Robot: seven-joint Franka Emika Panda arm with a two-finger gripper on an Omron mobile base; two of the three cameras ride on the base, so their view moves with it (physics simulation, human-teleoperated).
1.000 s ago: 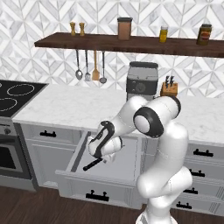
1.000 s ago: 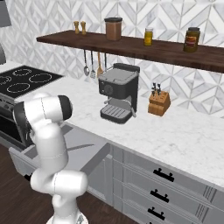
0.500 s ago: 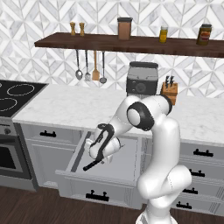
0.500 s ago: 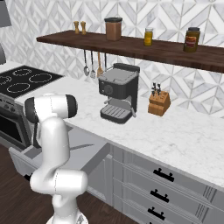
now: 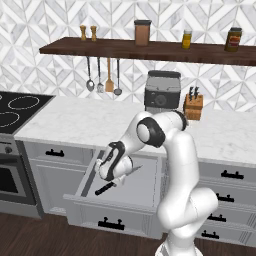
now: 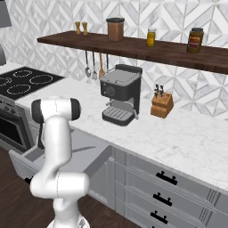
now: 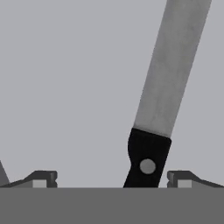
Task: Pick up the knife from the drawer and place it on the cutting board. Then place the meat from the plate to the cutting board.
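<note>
Lying flat on the light grey floor of the open drawer point(image 5: 145, 187), the knife point(image 7: 162, 100) is where your risk starts: in the hand view its black handle sits at the lower right of centre, between the two fingertips but much nearer the right one, and the grey blade runs away toward the upper right of the frame at a slant. Your end effector point(image 5: 111, 165) hangs just above it with the jaws spread wide and nothing held. If you close from this offset, you should expect the right finger to meet the handle first and push it sideways, so the knife could swivel on the smooth floor and slip out of the grip. Because the jaws sit near the junction of handle and blade, a grasp there may leave the long blade hanging and twisting once lifted. Coming down too far could press the fingertips into the drawer floor. In the left base view the drawer wall and front panel stand near the hand at the lower middle of the frame, so a tilted lift might knock the blade tip against them or the counter point(image 5: 75, 120) edge above.
</note>
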